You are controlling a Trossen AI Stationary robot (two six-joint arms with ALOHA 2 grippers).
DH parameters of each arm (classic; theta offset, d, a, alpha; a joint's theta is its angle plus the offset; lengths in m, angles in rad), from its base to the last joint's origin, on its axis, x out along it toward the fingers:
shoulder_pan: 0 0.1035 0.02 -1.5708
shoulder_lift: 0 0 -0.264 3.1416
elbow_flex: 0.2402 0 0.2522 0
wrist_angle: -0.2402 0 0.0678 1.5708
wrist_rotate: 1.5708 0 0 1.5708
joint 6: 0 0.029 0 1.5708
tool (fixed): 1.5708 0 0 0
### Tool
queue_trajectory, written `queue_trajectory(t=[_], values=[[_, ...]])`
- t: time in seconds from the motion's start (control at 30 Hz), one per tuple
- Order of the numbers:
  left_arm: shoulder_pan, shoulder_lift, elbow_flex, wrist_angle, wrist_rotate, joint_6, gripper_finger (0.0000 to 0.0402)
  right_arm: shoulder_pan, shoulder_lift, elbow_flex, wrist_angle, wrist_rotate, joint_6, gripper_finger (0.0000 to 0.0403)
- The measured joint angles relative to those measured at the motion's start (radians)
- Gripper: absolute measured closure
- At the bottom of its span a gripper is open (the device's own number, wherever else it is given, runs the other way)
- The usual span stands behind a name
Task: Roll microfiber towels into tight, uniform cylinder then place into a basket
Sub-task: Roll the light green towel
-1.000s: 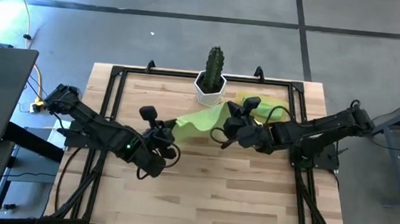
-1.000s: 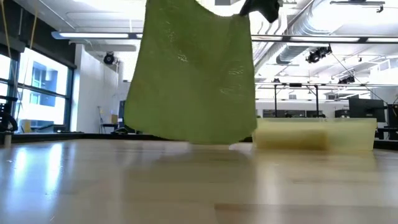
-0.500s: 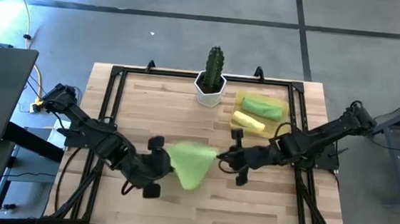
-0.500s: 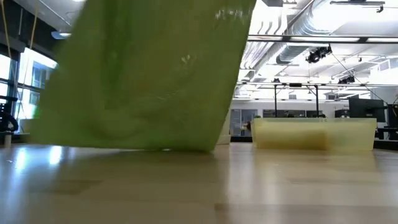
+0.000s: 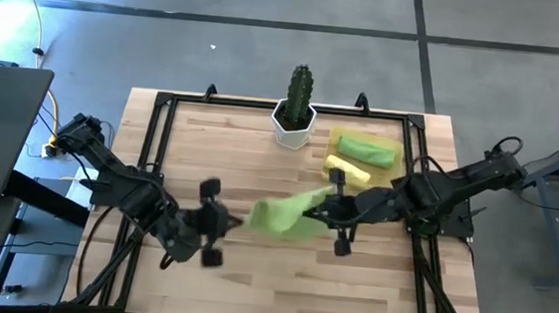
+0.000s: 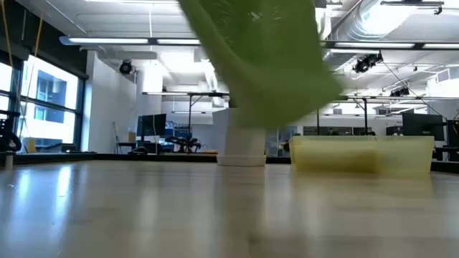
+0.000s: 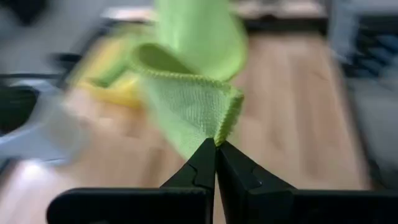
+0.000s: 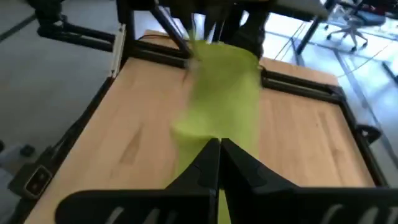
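Both my grippers, left (image 7: 216, 144) and right (image 8: 219, 144), pinch one lime-green towel (image 5: 285, 217) above mid-worktop. Only the high and left wrist views show two rolls in the basket (image 5: 390, 175) near the far right corner.

Lime-green towel (image 5: 288, 217) is hanging mid-tabletop, showing a fine woven texture and a stitched hem in the left wrist view (image 7: 193, 102). Black end effectors are pinching it: left end effector (image 7: 216, 144), right end effector (image 8: 219, 144). Tabletop (image 5: 280, 277) is showing light wood planks with a black frame. Pale yellow basket (image 5: 397, 146) is carrying one lime-green rolled towel (image 5: 365, 149) and one bright yellow rolled towel (image 5: 346, 171). Dark green cactus (image 5: 299, 86) is sitting in a white pot (image 5: 292, 125).
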Motion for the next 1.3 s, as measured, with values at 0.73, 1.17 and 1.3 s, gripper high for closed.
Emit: queue_trajectory(t=[0.73,1.17,1.3], values=[[0.255,-0.07,-0.001,-0.296,-0.302,0.086,0.0401,-0.327,-0.005,-0.087,0.111,0.247,-0.348,0.0403],[0.061,0.046,-0.213,-0.011,0.15,-0.202,0.0401,-0.109,0.01,-0.359,0.061,0.066,0.136,0.0403],[-0.024,0.137,-0.278,0.213,0.193,-0.261,0.0401,-0.011,0.01,-0.519,0.262,0.009,0.292,0.0403]])
